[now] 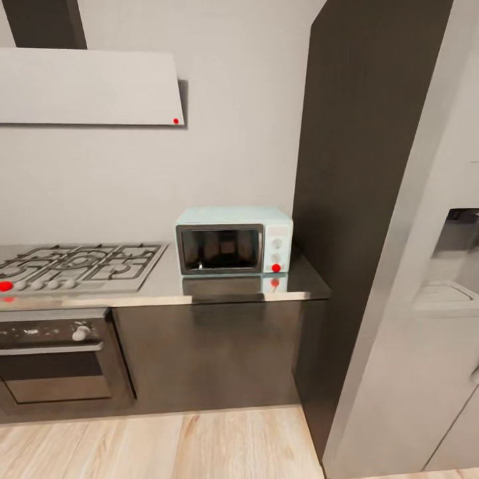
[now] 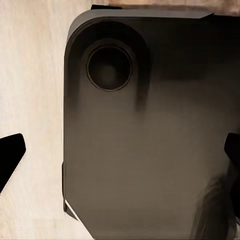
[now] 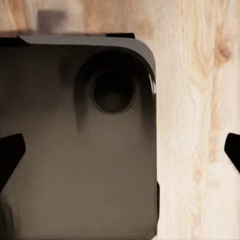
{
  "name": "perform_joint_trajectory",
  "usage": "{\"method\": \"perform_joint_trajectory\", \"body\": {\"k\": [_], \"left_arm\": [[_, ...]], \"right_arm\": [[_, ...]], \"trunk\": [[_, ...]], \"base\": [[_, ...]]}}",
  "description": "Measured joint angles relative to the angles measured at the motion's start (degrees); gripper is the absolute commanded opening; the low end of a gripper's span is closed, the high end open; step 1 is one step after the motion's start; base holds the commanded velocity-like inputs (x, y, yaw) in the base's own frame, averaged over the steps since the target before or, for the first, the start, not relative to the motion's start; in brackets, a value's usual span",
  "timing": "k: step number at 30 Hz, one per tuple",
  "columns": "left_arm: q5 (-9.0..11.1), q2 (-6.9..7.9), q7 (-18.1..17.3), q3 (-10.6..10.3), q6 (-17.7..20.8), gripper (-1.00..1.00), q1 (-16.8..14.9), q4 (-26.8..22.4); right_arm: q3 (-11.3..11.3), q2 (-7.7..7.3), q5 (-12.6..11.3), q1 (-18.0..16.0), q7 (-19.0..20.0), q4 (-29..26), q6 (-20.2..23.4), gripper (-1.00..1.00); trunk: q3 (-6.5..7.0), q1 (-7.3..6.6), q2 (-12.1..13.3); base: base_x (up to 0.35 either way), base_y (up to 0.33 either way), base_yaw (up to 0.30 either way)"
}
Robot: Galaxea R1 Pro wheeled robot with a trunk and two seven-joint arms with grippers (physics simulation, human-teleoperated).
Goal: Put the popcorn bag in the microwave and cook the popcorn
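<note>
You face the microwave [image 1: 233, 240], which sits with its door closed at the right end of the bench [image 1: 219, 291], close to the bench's front edge and just beside the tall dark cabinet [image 1: 359, 199]. To its left the gas hob [image 1: 80, 265] takes up the bench surface, with the oven [image 1: 56, 356] beneath it. A bare strip of bench runs along the microwave's front. The wooden floor [image 1: 166, 446] between you and the cabinets is open; the grey fridge [image 1: 426, 299] crowds your right side. Your left end effector [image 2: 120, 155] and right end effector [image 3: 120, 150] both hang fingers apart over the robot's dark base [image 2: 150, 150].
</note>
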Motion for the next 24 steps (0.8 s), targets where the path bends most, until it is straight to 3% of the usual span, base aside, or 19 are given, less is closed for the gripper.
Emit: {"method": "perform_joint_trajectory", "body": {"k": [5, 18, 20, 22, 24], "left_arm": [[0.0, 0.0, 0.0, 0.0, -0.2, 1.0, 0.0, 0.0], [0.0, 0.0, -0.1, 0.0, -0.3, 1.0, 0.0, 0.0], [0.0, -0.08, -0.1, 0.0, -0.3, 1.0, 0.0, 0.0], [-0.1, -0.08, 0.0, 0.1, -0.3, 1.0, 0.0, 0.0], [-0.1, -0.09, 0.0, 0.1, -0.4, 1.0, 0.0, 0.0]], "right_arm": [[0.1, 0.0, 0.1, 0.0, 0.0, 0.0, 0.0, 1.0], [-0.6, 0.26, -0.4, 0.0, 0.0, 0.0, 0.2, 1.0], [1.1, 0.12, 1.2, 0.0, 0.1, -0.6, 0.7, 1.0], [1.8, 0.42, 2.1, -0.2, 0.0, -8.7, 3.8, 1.0], [2.0, 0.76, 4.2, -0.2, -0.1, -18.8, 14.0, 1.0]], "trunk": [[0.0, 0.01, 0.0], [0.0, 0.03, 0.0], [0.0, 0.03, 0.0], [0.01, 0.03, 0.0], [0.02, 0.03, 0.0]], "base": [[0.173, 0.0, 0.0], [0.008, 0.0, 0.0], [0.0, 0.0, 0.0], [0.0, 0.0, 0.0], [0.0, 0.0, 0.0]]}}
